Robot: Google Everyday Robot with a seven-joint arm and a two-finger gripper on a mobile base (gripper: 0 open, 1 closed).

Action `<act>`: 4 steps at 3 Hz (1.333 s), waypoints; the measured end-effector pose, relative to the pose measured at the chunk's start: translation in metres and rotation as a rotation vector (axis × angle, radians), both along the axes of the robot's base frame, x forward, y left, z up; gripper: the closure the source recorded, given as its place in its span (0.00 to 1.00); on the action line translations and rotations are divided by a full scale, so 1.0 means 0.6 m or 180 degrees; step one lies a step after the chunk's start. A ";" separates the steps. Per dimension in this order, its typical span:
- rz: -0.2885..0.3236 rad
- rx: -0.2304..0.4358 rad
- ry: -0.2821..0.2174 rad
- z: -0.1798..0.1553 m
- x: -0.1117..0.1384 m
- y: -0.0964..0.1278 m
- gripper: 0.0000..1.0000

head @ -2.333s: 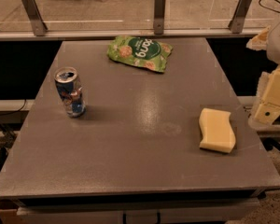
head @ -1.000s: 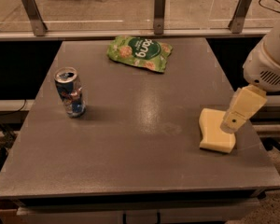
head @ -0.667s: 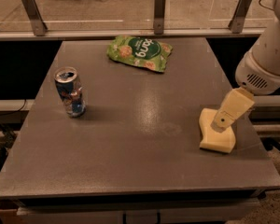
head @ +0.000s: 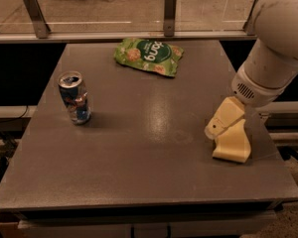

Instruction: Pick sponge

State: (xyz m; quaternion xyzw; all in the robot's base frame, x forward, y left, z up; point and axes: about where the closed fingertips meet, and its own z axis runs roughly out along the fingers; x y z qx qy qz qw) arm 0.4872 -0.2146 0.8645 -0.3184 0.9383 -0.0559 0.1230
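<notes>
The pale yellow sponge (head: 233, 147) lies on the grey table (head: 149, 152) near its right edge. My gripper (head: 217, 128), cream-yellow and angular, hangs from the big white arm (head: 275, 48) that reaches in from the upper right. It is low over the sponge's far left end and covers that end. Only the near part of the sponge shows. I cannot tell whether the gripper touches the sponge.
A blue and silver can (head: 75, 98) stands upright at the table's left. A green snack bag (head: 148, 56) lies at the back middle. A rail with metal posts (head: 170, 6) runs behind the table. The table's right edge is close to the sponge.
The arm has swung in from beyond the table's right edge, moving left and down. The gripper now sits over the sponge's far end. The sponge, can and bag have not moved.
</notes>
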 end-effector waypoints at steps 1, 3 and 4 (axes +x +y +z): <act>-0.0421 0.0022 0.0053 -0.022 -0.008 0.011 0.00; -0.0883 0.0056 0.0124 -0.048 -0.029 0.023 0.16; -0.0975 0.0091 0.0128 -0.054 -0.035 0.026 0.40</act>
